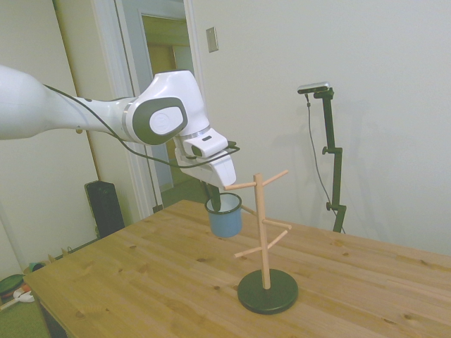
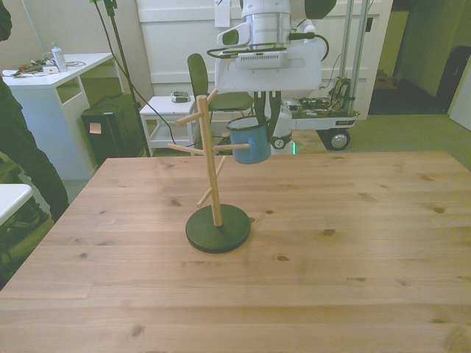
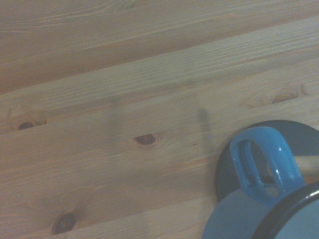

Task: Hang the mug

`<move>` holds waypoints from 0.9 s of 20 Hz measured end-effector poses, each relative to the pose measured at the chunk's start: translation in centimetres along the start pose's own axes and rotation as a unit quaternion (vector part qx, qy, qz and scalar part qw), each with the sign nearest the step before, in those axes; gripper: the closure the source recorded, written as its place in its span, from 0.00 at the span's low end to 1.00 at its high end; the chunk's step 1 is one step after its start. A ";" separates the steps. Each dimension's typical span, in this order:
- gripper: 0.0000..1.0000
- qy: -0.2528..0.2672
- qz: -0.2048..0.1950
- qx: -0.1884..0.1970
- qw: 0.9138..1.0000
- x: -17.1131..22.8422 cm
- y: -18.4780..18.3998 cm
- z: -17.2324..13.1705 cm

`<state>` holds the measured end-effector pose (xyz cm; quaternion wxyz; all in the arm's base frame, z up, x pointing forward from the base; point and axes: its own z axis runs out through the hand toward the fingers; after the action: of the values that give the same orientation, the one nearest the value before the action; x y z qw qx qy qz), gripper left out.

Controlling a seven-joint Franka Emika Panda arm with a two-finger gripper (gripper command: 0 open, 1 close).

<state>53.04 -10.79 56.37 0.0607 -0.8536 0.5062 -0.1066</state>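
Observation:
The mug [image 1: 225, 219] [image 2: 251, 143] is light blue with a dark rim and hangs upright above the table, beside a wooden mug tree [image 1: 263, 232] [image 2: 211, 168] on a dark round base [image 2: 218, 229]. My gripper [image 1: 214, 200] [image 2: 268, 129] is shut on the mug's rim from above. The blue loop handle [image 3: 261, 163] faces the tree. In the front view a middle peg [image 2: 229, 147] reaches the mug's handle side. Whether that peg passes through the loop I cannot tell. The wrist view shows the handle over the dark base [image 3: 299, 137].
The wooden table [image 2: 331, 250] spreads wide around the tree. A person in dark clothes [image 2: 18, 147] stands off the table at the front view's left. Beyond the table are a white desk [image 2: 51, 81], a black box [image 2: 110, 129] and a chair.

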 end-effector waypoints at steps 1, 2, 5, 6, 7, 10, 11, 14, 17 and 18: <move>1.00 0.000 0.001 0.001 1.000 0.0 0.0 0.0; 1.00 -0.001 0.001 0.002 1.000 0.0 0.0 -0.1; 1.00 -0.002 0.004 0.004 1.000 0.0 -0.3 -0.1; 1.00 -0.002 0.007 0.004 1.000 0.1 -0.4 -0.1; 1.00 -0.001 0.012 0.004 1.000 0.1 -0.5 -0.1; 1.00 0.011 0.034 -0.006 0.999 0.3 -0.5 0.0; 1.00 0.016 0.040 -0.009 0.999 0.3 -0.6 -0.1; 1.00 0.022 0.056 -0.019 0.998 0.3 -0.5 -0.3; 1.00 0.025 0.069 -0.032 0.997 0.3 -0.4 -0.5; 1.00 0.027 0.074 -0.037 0.996 0.4 -0.3 -0.6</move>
<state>53.30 -11.00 57.03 0.0229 -0.8124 0.5730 -0.1055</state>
